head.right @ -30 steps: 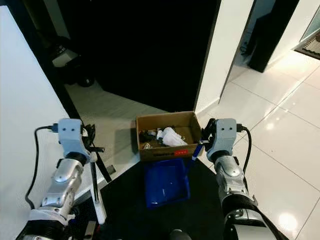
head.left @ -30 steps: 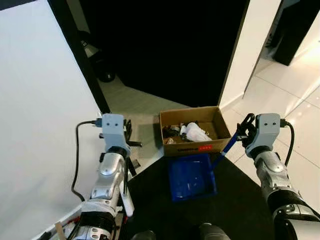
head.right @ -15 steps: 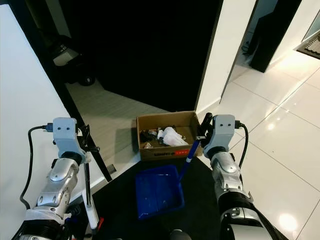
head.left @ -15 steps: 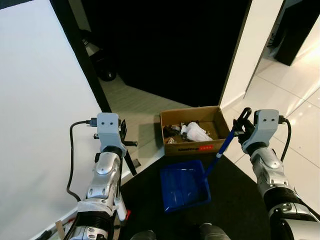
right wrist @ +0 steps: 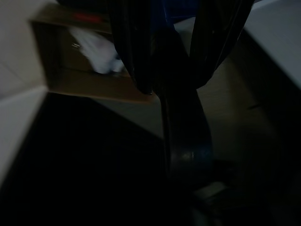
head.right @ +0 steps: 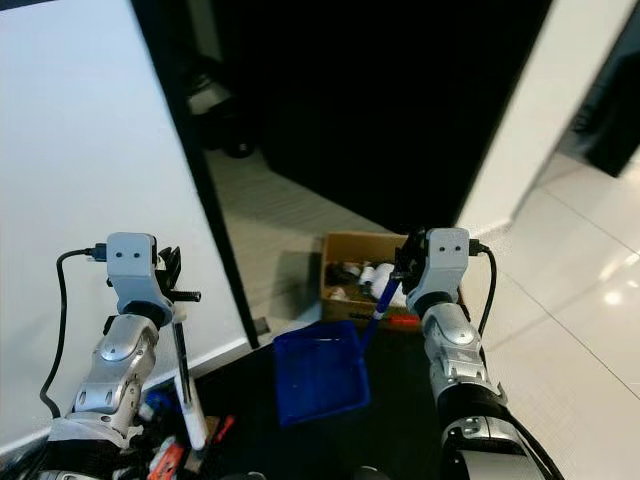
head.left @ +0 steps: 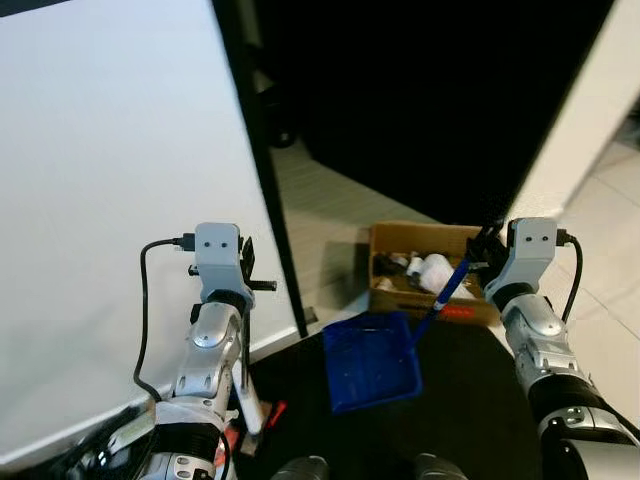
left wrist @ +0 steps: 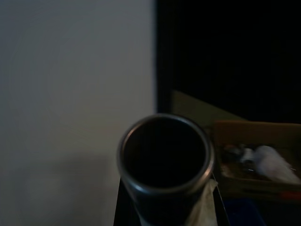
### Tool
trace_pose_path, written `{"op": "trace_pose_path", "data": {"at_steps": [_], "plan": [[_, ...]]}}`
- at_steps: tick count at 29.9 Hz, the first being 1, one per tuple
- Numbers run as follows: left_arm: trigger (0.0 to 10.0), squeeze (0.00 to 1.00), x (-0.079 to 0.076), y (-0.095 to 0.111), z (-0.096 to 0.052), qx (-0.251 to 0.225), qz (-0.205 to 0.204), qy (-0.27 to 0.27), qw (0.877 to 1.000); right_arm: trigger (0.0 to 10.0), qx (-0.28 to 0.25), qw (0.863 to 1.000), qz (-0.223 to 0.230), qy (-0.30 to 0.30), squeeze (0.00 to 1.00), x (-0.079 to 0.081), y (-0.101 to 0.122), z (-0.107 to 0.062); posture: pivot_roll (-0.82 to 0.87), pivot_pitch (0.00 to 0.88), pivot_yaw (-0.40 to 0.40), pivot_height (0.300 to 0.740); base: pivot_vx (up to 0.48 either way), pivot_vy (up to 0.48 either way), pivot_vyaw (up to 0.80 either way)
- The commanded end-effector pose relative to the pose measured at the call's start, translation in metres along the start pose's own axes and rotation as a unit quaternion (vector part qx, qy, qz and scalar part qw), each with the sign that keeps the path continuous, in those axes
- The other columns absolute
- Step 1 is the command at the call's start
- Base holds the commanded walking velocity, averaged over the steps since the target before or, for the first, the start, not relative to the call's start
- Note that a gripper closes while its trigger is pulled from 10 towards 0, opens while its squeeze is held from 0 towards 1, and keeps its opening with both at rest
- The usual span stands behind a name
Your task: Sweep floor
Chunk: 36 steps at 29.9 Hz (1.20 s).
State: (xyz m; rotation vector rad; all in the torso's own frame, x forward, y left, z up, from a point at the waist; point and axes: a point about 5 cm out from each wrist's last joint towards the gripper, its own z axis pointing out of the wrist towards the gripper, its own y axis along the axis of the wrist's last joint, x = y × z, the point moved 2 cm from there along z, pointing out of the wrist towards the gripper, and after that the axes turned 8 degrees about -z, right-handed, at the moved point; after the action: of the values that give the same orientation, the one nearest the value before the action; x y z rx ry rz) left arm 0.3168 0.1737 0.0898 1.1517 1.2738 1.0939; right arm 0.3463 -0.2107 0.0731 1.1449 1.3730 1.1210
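My left gripper (head.left: 248, 268) is shut on the upright broom handle (head.right: 189, 400), whose open tube end (left wrist: 164, 159) shows close in the left wrist view. My right gripper (head.left: 483, 248) is shut on the blue handle (head.left: 448, 292) of a blue dustpan (head.left: 372, 360). The dustpan hangs tilted just above a black mat (head.left: 470, 420). Behind it stands a brown cardboard box (head.left: 400, 296) holding white paper and dark scraps. In the right wrist view dark fingers (right wrist: 127, 42) close around the handle, with the box (right wrist: 89, 87) beyond.
A large white panel (head.left: 100, 200) with a black edge post (head.left: 265, 200) stands at my left. A dark doorway (head.left: 430, 100) lies ahead, a white wall (head.left: 590, 120) and glossy tiles (head.left: 615, 260) at the right. Small red and blue items (head.right: 165, 460) lie by the broom's foot.
The whole view has swung, so the white panel covers more of the left and the box sits further right. The dustpan has come away from the box's front, toward its left.
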Motion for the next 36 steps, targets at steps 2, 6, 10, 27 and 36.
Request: {"op": "trace_pose_path", "data": {"at_steps": [2, 6, 10, 27, 36], "plan": [[10.0, 0.00, -0.0008, 0.0050, 0.0004, -0.009, 0.002, 0.003, 1.000, 10.0, -0.026, 1.000, -0.002, 0.001, 0.00, 0.0011, 0.0146, 0.0049, 0.04, 0.019, 0.034, 0.740, 0.000, 0.000, 0.79], [10.0, 0.00, -0.0024, 0.0055, 0.0015, -0.009, 0.001, 0.002, 1.000, 10.0, -0.026, 1.000, -0.004, 0.000, 0.00, 0.0006, 0.0149, 0.0052, 0.04, 0.016, 0.036, 0.740, 0.000, 0.000, 0.79], [10.0, 0.00, -0.0036, 0.0059, 0.0022, -0.010, -0.001, 0.000, 1.000, 10.0, -0.026, 1.000, -0.007, -0.005, 0.00, -0.0010, 0.0154, 0.0053, 0.04, 0.017, 0.039, 0.740, 0.000, 0.000, 0.79], [10.0, 0.00, -0.0043, 0.0059, 0.0027, -0.009, -0.003, -0.001, 1.000, 10.0, -0.023, 1.000, -0.009, -0.015, 0.00, -0.0041, 0.0148, 0.0048, 0.04, 0.017, 0.039, 0.740, 0.000, 0.000, 0.79], [10.0, 0.00, -0.0049, 0.0061, 0.0033, -0.009, -0.003, -0.003, 1.000, 10.0, -0.020, 0.999, -0.012, -0.030, 0.00, -0.0075, 0.0141, 0.0045, 0.04, 0.017, 0.044, 0.740, 0.000, 0.000, 0.79]]}}
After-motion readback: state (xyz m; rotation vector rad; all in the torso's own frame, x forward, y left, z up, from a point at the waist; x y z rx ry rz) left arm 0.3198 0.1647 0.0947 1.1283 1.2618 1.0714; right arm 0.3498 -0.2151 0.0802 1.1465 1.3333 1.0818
